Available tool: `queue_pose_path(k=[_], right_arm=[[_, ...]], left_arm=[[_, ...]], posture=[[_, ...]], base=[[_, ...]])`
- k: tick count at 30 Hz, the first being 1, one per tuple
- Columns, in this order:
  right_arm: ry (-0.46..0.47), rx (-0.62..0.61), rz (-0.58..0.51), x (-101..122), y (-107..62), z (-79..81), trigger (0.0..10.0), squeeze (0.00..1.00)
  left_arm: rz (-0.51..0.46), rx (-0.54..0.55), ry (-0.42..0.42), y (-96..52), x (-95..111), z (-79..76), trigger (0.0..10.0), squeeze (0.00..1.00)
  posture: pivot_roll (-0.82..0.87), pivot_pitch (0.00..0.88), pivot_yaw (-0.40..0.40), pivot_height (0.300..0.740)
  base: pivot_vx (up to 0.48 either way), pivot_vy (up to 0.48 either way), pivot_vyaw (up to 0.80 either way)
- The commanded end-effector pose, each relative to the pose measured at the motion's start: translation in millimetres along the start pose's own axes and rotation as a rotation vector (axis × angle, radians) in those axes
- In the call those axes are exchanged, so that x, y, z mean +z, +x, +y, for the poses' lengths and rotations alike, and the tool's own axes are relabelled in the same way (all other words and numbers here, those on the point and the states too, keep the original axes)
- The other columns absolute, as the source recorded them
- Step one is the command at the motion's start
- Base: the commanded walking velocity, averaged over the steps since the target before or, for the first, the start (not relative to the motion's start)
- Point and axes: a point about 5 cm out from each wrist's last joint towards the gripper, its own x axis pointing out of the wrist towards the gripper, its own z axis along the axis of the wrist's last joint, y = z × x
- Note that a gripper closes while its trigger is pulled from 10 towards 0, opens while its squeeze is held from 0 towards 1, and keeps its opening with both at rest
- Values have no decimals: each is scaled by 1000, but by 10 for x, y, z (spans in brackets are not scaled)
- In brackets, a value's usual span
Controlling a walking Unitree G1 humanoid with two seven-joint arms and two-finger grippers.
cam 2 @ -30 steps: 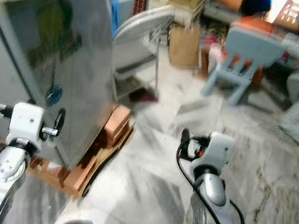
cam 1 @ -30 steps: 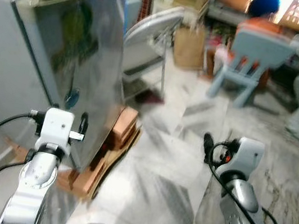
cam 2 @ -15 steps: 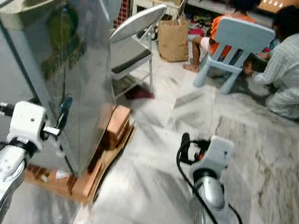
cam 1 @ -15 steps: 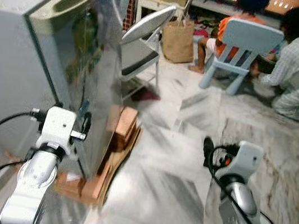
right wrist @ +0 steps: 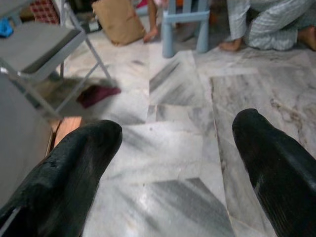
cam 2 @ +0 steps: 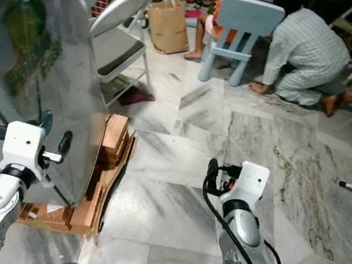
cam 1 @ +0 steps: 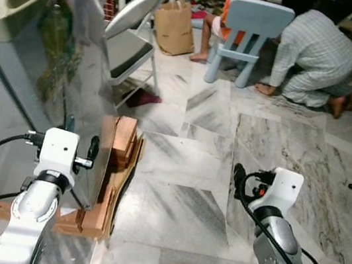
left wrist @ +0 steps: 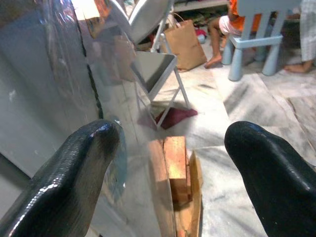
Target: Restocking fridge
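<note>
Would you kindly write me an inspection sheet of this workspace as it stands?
Surface: marble floor, bare ahead of the robot.
Job's things: fridge on the left, door shut, standing on wooden blocks; no groceries seen.
Clutter: folding chair beside the fridge, paper bag, blue child's chair.
Grippers: left gripper open, at the fridge's front; right gripper open, over the floor; both hold nothing.
Cables: black cables looping at both wrists.
Surroundings: one person kneeling on the floor, another behind the blue chair.
</note>
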Motion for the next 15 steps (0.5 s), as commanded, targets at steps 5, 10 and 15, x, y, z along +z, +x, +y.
queue_pose_path(k=[5, 10, 15], right_arm=[[-19, 36, 57, -58, -84, -16, 10000, 0], [-18, 81, 141, -168, -167, -59, 10000, 0], [-19, 98, 160, -186, -179, -59, 10000, 0]], left_arm=[[28, 138, -21, 29, -9, 284, 10000, 0], [84, 189, -14, -111, -104, 361, 10000, 0], [107, 207, -15, -161, -156, 368, 10000, 0]], posture=[[112, 127, -58, 740], [111, 146, -71, 740], [112, 148, -74, 740]], base=[[0, 0, 0], [0, 0, 0], [0, 0, 0]])
